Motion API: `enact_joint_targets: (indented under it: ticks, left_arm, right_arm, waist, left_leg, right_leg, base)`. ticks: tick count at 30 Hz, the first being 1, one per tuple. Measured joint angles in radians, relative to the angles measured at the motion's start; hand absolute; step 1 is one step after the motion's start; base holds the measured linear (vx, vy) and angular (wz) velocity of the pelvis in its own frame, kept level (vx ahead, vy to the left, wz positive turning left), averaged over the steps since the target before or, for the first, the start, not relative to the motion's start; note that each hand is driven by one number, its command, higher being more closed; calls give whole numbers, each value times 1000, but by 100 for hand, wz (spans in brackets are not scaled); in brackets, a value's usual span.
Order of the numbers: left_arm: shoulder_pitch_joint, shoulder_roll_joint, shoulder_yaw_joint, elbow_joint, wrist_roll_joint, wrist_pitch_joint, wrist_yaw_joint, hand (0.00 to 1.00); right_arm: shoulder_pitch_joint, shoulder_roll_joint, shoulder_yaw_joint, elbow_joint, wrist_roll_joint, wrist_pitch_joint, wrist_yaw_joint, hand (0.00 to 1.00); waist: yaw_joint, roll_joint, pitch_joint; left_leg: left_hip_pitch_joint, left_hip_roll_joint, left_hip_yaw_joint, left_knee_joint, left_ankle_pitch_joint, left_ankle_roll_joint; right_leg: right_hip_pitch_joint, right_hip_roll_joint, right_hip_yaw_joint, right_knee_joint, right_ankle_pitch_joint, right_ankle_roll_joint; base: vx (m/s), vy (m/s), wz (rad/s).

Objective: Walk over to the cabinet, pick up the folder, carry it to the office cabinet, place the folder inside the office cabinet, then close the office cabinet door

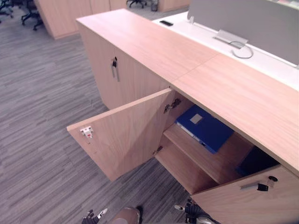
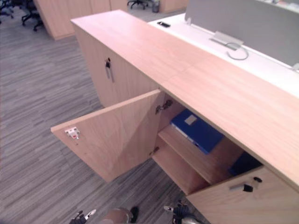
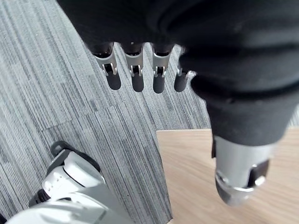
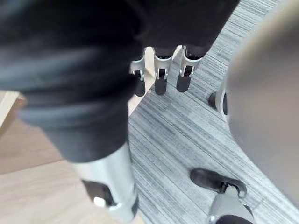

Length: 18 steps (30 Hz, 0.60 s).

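Inside the office cabinet (image 1: 243,93), folder (image 1: 205,128) lies flat on its shelf (image 1: 198,156). Door (image 1: 126,135) awaits my push; left hand (image 3: 138,74), right hand (image 4: 161,77) hang slack, empty

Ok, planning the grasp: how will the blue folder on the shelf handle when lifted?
The folder looks like a thick rigid binder, so it should stay stiff. Its thickness suggests some weight if filled. Lying flat on the shelf, it would probably slide rather than tip.
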Motion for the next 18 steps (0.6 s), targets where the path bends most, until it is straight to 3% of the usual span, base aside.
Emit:
enact_joint_targets:
  ticks: [1, 4, 8, 9, 10, 12, 13, 14, 18]
  left_arm:
    - [-10, 1, -7, -22, -9, 2, -8, 0]
    - [-8, 4, -27, -66, -37, 7, -22, 0]
    - [-12, 35, -91, -102, -56, 13, -65, 0]
    - [-12, 41, -99, -121, -65, 18, -89, 0]
    - [-12, 42, -99, -122, -66, 18, -92, 0]
    - [-11, 60, -91, -123, -68, 34, -120, 0]
    - [-11, 65, -87, -123, -68, 36, -125, 0]
    - [-12, 70, -85, -132, -66, 40, -130, 0]
    - [-6, 100, 24, -229, -26, 47, -135, 0]
  right_arm:
    - [13, -10, -6, -8, 0, 2, -2, 0]
    - [22, -31, -45, -19, 1, 6, -5, 0]
    - [14, -26, -114, -10, 10, 15, -2, 0]
    - [16, -27, -135, -3, 25, 21, 1, 0]
    - [17, -27, -137, -3, 27, 22, 1, 0]
    - [22, -31, -162, -4, 36, 32, 9, 0]
    - [27, -36, -162, -6, 36, 33, 11, 0]
    - [41, -50, -169, -6, 36, 34, 12, 0]
    - [47, -60, -171, -7, 38, 35, 16, 0]
  waist:
    - [-12, 1, 8]
    - [-16, 9, 16]
    - [-22, 13, 16]
    - [-29, 17, 14]
    - [-30, 18, 14]
    - [-39, 29, 18]
    - [-45, 33, 19]
    - [-52, 41, 13]
    - [-51, 50, 14]
  left_leg:
    - [0, 63, 117, 5, 3, -7]
    - [-1, 134, 346, 53, -2, -16]
    - [4, 78, 331, 26, -14, 0]
    - [8, 66, 311, -10, 3, 13]
    - [10, 66, 309, -17, 9, 14]
    - [48, 66, 287, -104, 66, 8]
    - [59, 64, 280, -121, 79, 5]
    - [78, 60, 258, -156, 102, -4]
    - [161, 77, 251, -342, 211, -36]
  right_leg:
    - [39, -1, -56, 7, -6, -8]
    - [70, -41, -100, 50, -47, 5]
    - [50, -82, -99, 72, -58, -3]
    - [50, -68, -95, 38, -63, -26]
    - [51, -60, -92, 26, -63, -26]
    - [53, 39, -75, -104, -59, -31]
    - [58, 61, -69, -132, -40, -46]
    - [90, 76, -71, -146, -7, -33]
    - [88, 93, -79, -145, 4, -46]
  base:
    - [78, -151, 101]
    - [105, -25, 60]
    - [136, 103, 16]
    - [130, 60, 26]
    - [124, -49, 30]
    - [76, -178, 28]
    - [63, -230, 50]
    - [64, -198, 42]
    - [36, -164, 11]
